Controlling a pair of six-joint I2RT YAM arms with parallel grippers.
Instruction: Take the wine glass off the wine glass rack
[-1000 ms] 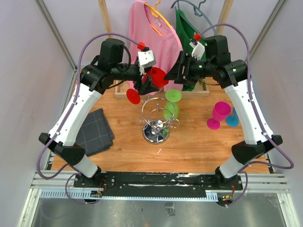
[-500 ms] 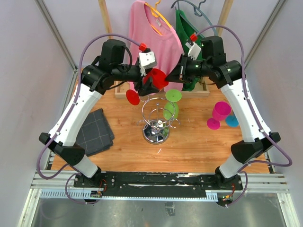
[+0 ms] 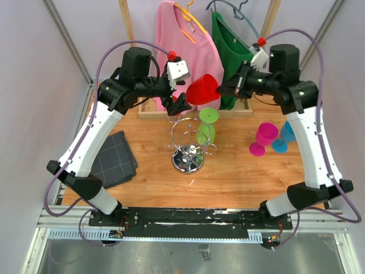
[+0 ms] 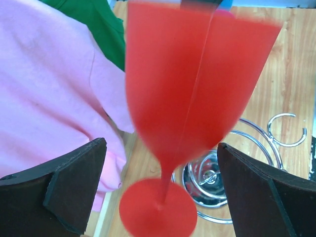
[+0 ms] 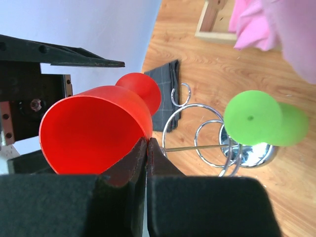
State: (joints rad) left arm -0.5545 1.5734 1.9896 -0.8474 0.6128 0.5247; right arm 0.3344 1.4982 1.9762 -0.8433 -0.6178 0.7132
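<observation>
Red wine glass [image 3: 202,90] aloft, clear of wine glass rack [image 3: 190,154] loops | right gripper [image 5: 146,147] clamped on bowl rim | left gripper [image 3: 180,104] spread wide either side of stem, no contact | judged light, stiff, slick plastic; stem a surer hold than thin rim

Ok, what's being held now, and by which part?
Right end effector pinches the red wine glass by its bowl's rim; left end effector holds nothing.
</observation>
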